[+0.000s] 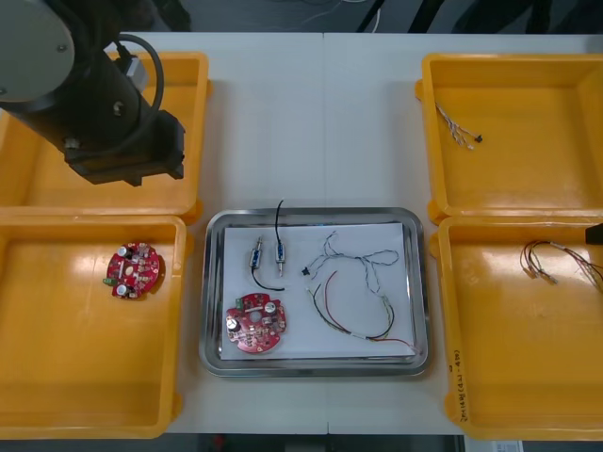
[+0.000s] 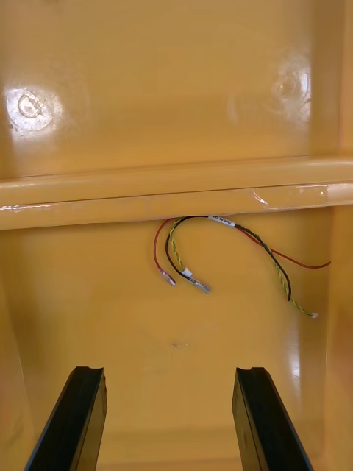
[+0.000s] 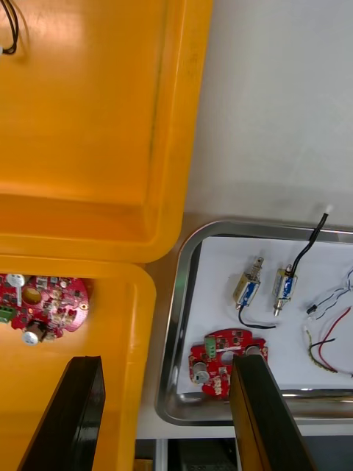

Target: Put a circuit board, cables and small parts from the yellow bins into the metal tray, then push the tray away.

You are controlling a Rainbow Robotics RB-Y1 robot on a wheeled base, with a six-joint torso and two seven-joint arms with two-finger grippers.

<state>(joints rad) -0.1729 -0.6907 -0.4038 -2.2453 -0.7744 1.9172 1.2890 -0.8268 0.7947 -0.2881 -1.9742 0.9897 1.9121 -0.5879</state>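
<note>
We see the metal tray [image 1: 213, 301], white inside, at the middle of the desk [image 1: 311, 122] between the yellow bins. In it lie a round red circuit board [image 1: 256, 323], two small metal parts [image 1: 256, 256] side by side, a black cable [image 1: 280, 218], a twisted blue and white cable [image 1: 350, 256] and a red and yellow cable [image 1: 330, 311]. A second circuit board [image 1: 134, 270] lies in the near left bin [image 1: 57, 377].

The left arm [image 1: 104, 104] covers part of the far left bin [image 1: 38, 179]. The left hand [image 3: 166, 368] hangs wide and empty above the near left bin's rim, beside the tray. The right hand [image 2: 169, 374], wide and empty too, hangs over the near right bin [image 1: 509, 358]. There a red, yellow and black cable [image 2: 220, 219] lies just past its fingers, against the bin's wall. A thin cable [image 1: 457, 127] lies in the far right bin [image 1: 528, 160].
</note>
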